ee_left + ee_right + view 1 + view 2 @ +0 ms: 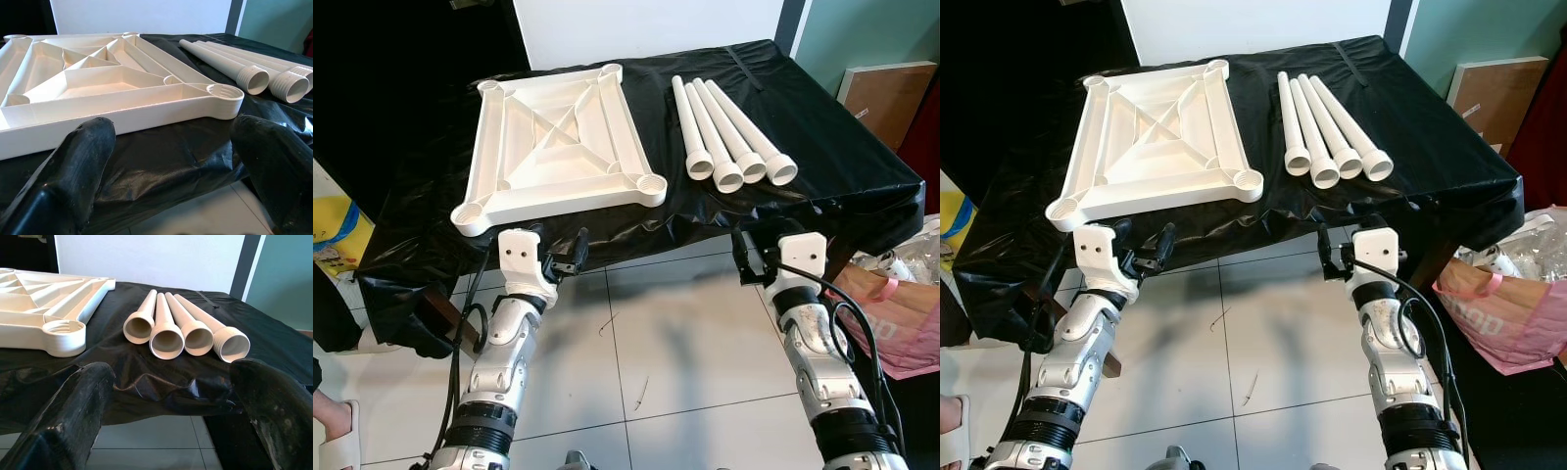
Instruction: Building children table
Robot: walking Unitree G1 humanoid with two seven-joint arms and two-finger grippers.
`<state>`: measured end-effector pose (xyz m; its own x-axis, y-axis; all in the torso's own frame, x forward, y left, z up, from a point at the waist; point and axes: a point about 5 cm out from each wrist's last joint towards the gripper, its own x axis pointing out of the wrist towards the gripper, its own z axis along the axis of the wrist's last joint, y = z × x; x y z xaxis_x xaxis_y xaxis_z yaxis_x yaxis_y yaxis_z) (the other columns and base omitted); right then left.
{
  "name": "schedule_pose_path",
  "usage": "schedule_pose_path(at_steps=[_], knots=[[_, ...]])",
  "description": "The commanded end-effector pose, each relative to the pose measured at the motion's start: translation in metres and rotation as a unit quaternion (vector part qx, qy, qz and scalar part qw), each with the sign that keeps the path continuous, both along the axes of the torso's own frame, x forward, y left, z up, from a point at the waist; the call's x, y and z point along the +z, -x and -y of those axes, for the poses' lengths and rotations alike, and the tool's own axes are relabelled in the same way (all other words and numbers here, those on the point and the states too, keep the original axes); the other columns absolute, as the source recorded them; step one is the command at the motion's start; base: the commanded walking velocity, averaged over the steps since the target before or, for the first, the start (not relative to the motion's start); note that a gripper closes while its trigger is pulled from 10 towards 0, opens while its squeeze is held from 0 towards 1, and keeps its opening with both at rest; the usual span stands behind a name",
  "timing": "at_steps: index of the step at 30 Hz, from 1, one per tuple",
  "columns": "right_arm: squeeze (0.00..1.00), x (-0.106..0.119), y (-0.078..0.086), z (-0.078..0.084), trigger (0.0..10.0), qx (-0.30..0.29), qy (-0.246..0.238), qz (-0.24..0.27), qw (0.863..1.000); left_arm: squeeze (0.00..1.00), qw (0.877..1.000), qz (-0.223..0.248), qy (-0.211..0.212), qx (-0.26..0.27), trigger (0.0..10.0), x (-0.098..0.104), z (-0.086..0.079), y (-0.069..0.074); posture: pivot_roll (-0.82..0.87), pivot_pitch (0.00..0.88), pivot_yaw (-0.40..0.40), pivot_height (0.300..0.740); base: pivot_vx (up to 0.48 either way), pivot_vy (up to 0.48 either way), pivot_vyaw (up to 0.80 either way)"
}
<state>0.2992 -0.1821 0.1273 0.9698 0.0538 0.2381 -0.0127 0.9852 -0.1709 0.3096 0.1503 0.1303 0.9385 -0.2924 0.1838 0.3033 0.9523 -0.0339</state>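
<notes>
White plastic tabletop (558,137) lies upside down on the black-draped table (842,147), four legs (729,132) just beside it; left end effector (563,259) and right end effector (749,262) hover spread, empty, at the table's near edge.

We hold our left pincer (566,257) just above the front edge of the table (822,137), which is draped in black sheeting; the fingers stand apart and grip nothing. Straight beyond it lies the white tabletop panel (558,137), ribbed side up, its near corner socket resting short of the edge. Our right pincer (749,259) hangs at the same height, jaws spread, with the four white legs (729,132) lying side by side beyond it, threaded ends toward us. Beneath both pincers is the tiled floor (656,343).
</notes>
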Motion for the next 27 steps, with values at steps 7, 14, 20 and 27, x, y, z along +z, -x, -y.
schedule_pose_path(at_steps=[7,14,20,27], knots=[[0.0,-0.0033,0.0023,-0.0014,10.0,0.001,0.005,-0.006,1.0,0.0,0.999,0.001,-0.013,-0.036,10.0,0.001,0.0021,0.0017,-0.05,0.043,0.047,0.74,0.0,0.18,0.0],[0.0,-0.004,0.0027,-0.001,10.0,-0.002,0.004,-0.007,1.0,0.0,0.999,-0.001,-0.013,-0.036,10.0,0.0014,0.0015,0.0016,-0.05,0.05,0.051,0.74,0.0,0.296,0.0],[0.0,-0.0046,0.004,-0.0005,10.0,-0.004,0.003,-0.008,1.0,0.0,0.999,-0.001,-0.014,-0.036,10.0,0.0015,0.0014,0.0024,-0.05,0.055,0.053,0.74,0.0,0.31,0.0],[0.0,-0.005,0.0045,0.0,10.0,-0.006,0.003,-0.009,1.0,0.0,0.999,-0.002,-0.014,-0.038,10.0,0.0018,0.0014,0.0026,-0.05,0.059,0.057,0.74,0.0,0.31,0.0]])
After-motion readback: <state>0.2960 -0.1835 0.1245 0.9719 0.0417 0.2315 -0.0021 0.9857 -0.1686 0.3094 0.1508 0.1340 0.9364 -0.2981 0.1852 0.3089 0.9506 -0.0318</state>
